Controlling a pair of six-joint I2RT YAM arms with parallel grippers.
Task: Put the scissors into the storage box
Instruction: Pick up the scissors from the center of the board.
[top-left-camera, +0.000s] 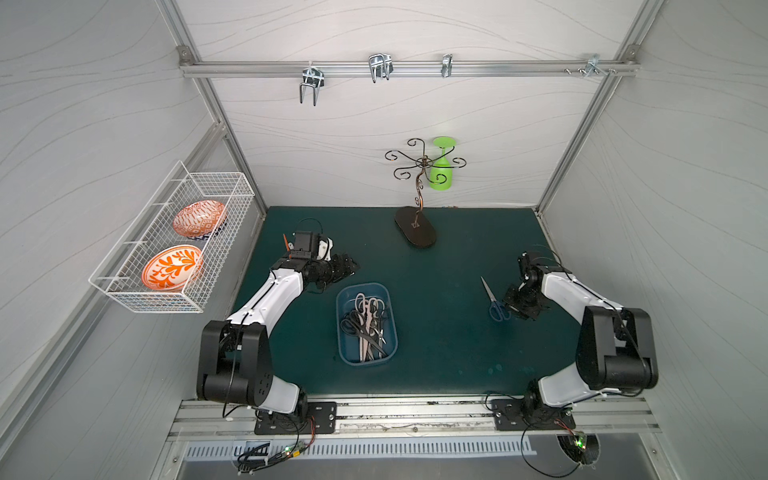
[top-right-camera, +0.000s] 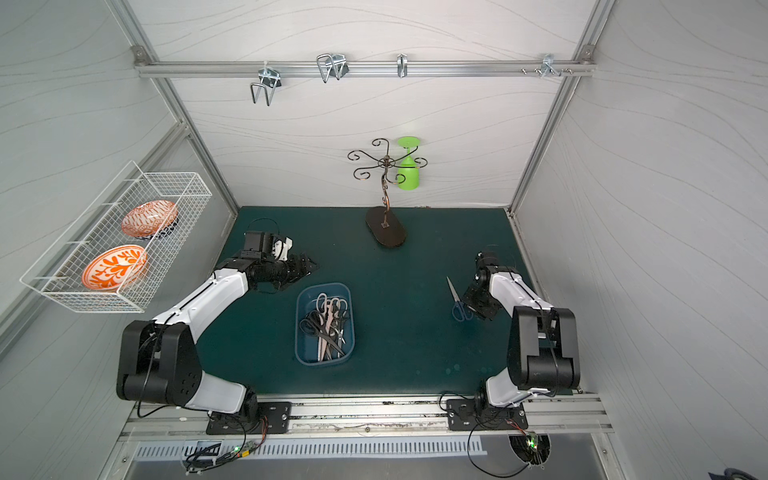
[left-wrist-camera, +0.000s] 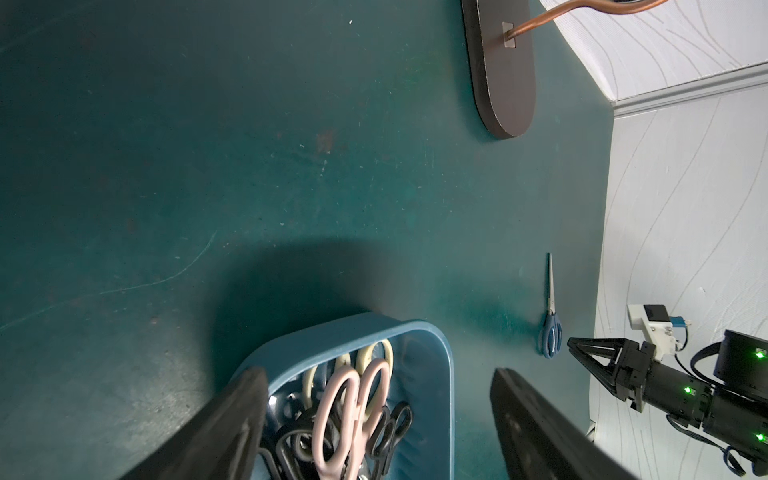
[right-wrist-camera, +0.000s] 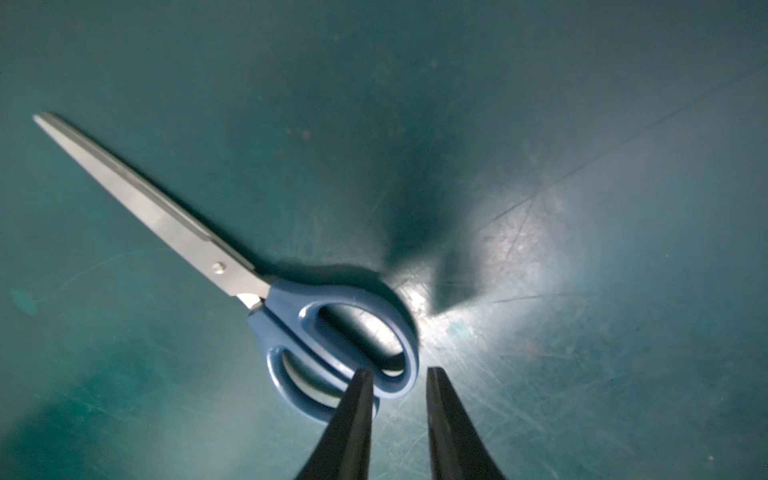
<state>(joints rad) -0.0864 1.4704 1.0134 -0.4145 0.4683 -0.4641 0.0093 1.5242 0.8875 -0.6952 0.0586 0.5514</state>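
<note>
Blue-handled scissors (top-left-camera: 494, 301) (top-right-camera: 457, 303) (left-wrist-camera: 550, 328) (right-wrist-camera: 286, 307) lie flat on the green mat, blades closed and pointing to the back. My right gripper (top-left-camera: 508, 307) (top-right-camera: 470, 308) (right-wrist-camera: 397, 370) is low over their handle, open by a narrow gap. One finger stands over the handle and the other just outside its rim, without pinching it. The blue storage box (top-left-camera: 365, 286) (top-right-camera: 324, 286) (left-wrist-camera: 353, 328) holds several scissors (top-left-camera: 365, 324) (top-right-camera: 326, 322) (left-wrist-camera: 353, 399) with black, cream and pink handles. My left gripper (top-left-camera: 351, 266) (top-right-camera: 311, 264) (left-wrist-camera: 378, 370) hangs wide open and empty by the box's far left corner.
A copper glass stand on a dark oval base (top-left-camera: 415, 232) (top-right-camera: 386, 232) (left-wrist-camera: 505, 83) stands at the back, with a green glass (top-left-camera: 441, 174) hanging from it. A white wire basket (top-left-camera: 174, 249) with two orange bowls hangs on the left wall. Metal hooks (top-left-camera: 380, 66) hang on the back rail.
</note>
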